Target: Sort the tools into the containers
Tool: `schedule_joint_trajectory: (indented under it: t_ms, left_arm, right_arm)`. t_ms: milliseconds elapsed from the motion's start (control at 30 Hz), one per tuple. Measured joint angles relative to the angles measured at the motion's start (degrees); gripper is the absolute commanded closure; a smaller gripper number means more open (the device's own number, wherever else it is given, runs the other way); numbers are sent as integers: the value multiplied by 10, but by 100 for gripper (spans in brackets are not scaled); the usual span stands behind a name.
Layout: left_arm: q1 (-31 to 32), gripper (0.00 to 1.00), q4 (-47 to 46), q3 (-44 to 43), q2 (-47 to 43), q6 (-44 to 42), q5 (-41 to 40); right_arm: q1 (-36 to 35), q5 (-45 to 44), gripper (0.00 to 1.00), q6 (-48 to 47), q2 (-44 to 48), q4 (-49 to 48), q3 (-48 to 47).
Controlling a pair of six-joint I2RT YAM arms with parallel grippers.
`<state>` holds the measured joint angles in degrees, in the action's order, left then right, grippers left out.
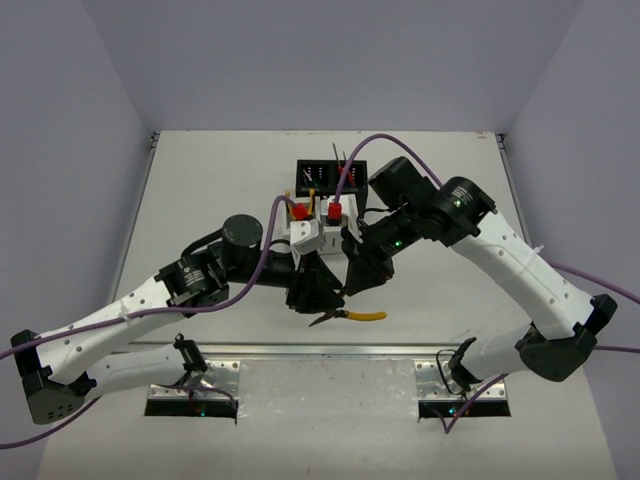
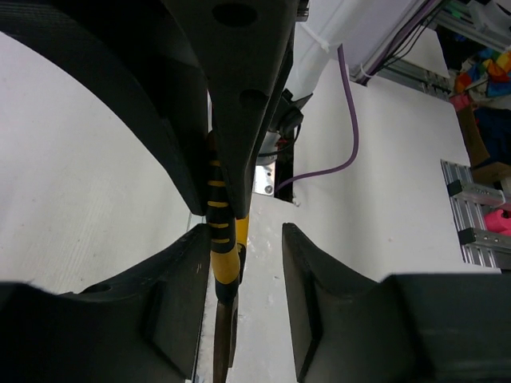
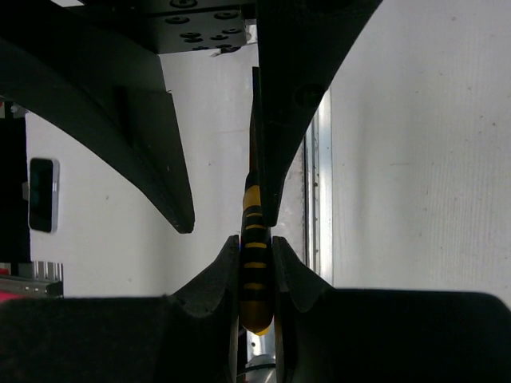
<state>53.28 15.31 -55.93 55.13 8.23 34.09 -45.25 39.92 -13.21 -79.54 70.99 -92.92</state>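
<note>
**Item: right gripper** (image 3: pixel 255 257). The fingers are closed on the yellow-and-black handle of a pliers (image 1: pixel 362 316), and both pads are pressed against it.

**Item: left gripper** (image 2: pixel 243 267). The jaws are held partly apart around the metal nose of the pliers. One finger (image 2: pixel 180 299) is beside the nose, and a clear gap is left to the other finger. No clamping is shown.

**Item: pliers.** It is found near the middle of the table (image 1: pixel 200 180), on the near side of both containers, with the dark nose pointed left and the yellow handles to the right. It is lifted off the surface.

**Item: black container** (image 1: pixel 330 180). It is placed at mid-table beyond the grippers. Two compartments are seen, with thin tools stood in them.

**Item: white container** (image 1: pixel 328 230). It is set just in front of the black one and is partly hidden by the grippers. Red-topped tools (image 1: pixel 335 210) are stood upright in it.

**Surface.** A plain white tabletop is shown, with metal mounting plates (image 1: pixel 195 385) fixed at the near edge.

**Room.** Pale grey-lilac walls are seen on three sides. Purple cables (image 1: pixel 260 270) are run along both arms.
</note>
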Motion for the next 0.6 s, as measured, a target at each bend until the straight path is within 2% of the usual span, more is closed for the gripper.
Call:
schedule_joint_trajectory:
  t_ms: [67,167,367,400,467,533,600]
  left_arm:
    - [0,70,-6,2,0,0,2]
    - [0,61,-13,5,0,3,3]
    - [1,60,-16,7,3,7,3]
    - [1,64,-16,7,4,7,3]
    - [1,83,-17,7,4,7,2]
    - [1,98,-17,8,4,5,2]
    - [1,100,-15,10,3,6,5]
  right_arm:
    - [0,8,100,0,0,5,-2]
    - [0,18,100,-1,0,7,-2]
    - [0,39,100,-3,-1,-7,-4]
    - [0,42,100,-3,-1,-8,-4]
    - [0,51,100,-4,-2,-12,-4]
    - [1,62,100,-4,-2,-14,-5]
    - [1,68,100,-7,-2,-15,-7]
